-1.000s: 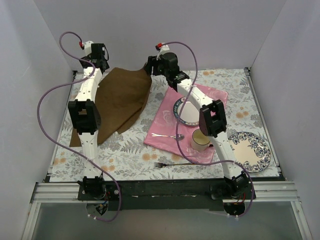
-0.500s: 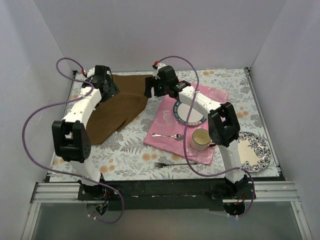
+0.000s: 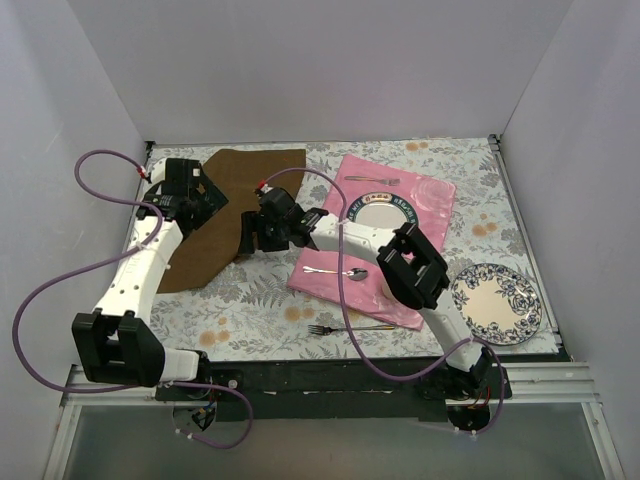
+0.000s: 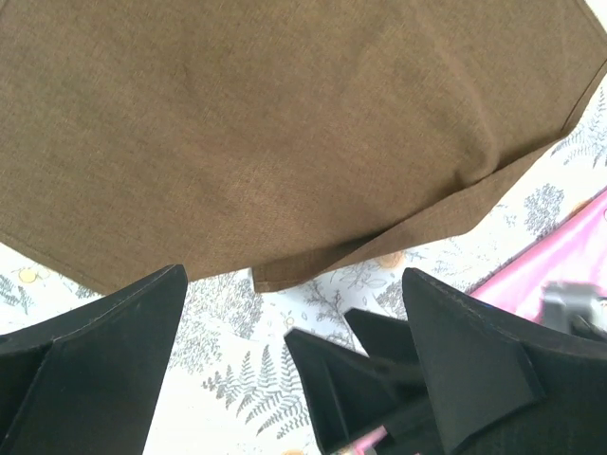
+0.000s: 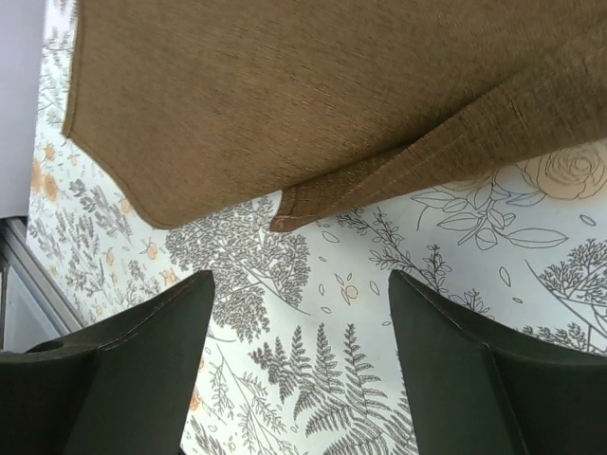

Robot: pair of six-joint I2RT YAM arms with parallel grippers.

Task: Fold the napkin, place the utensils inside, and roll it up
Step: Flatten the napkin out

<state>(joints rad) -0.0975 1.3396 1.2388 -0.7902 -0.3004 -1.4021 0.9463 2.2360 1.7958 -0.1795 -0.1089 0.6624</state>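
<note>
The dark brown napkin [image 3: 235, 205] lies folded flat at the back left of the table. My left gripper [image 3: 197, 200] is open and empty over its left part. My right gripper [image 3: 256, 232] is open and empty just off its right near edge. In the left wrist view [image 4: 292, 284] the napkin [image 4: 285, 123] fills the top, and its layered corner [image 4: 270, 277] lies just beyond my fingers. The right wrist view [image 5: 302, 284] shows the same corner [image 5: 289, 218]. A silver fork [image 3: 350, 328] lies near the front edge. A spoon [image 3: 340, 272] and another utensil [image 3: 372, 180] lie on the pink mat [image 3: 430, 195].
A blue-rimmed plate [image 3: 385, 213] sits on the pink mat. A second patterned plate [image 3: 498, 303] sits at the right front. My right arm's elbow [image 3: 410, 265] hangs over the mat's near part. Grey walls close in the table on three sides.
Both grippers have let go of the napkin's far edge and come nearer, the right one also lower. The napkin, lifted before, now lies folded flat. The right arm now hides the cup.
</note>
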